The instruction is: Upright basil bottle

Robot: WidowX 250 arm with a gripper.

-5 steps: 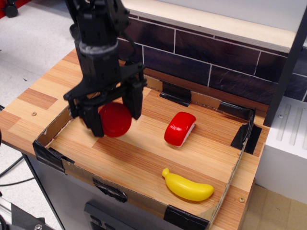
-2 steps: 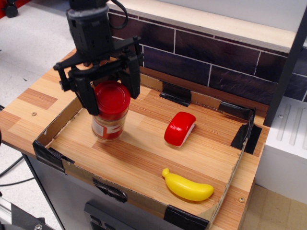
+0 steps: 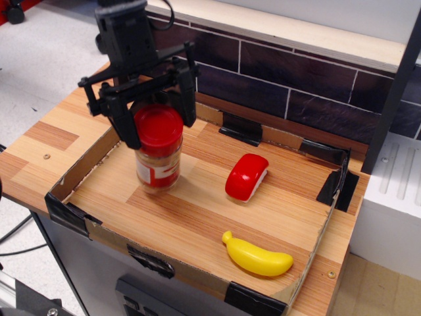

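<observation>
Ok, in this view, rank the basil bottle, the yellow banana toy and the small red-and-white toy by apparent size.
1. basil bottle, standing upright between the claw fingers: largest.
2. yellow banana toy: longer than the bottle is wide, but it is nearest the camera, so its lead over the next is unsure.
3. red-and-white toy: smallest.

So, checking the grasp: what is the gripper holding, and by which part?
The gripper holds the basil bottle by its red cap, one finger on each side.

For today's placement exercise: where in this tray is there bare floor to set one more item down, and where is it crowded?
Bare wood lies along the front wall left of the toy banana, and in the right rear corner behind the small red-and-white toy. The left rear is crowded: the gripper straddles the red cap of the upright basil bottle.
</observation>
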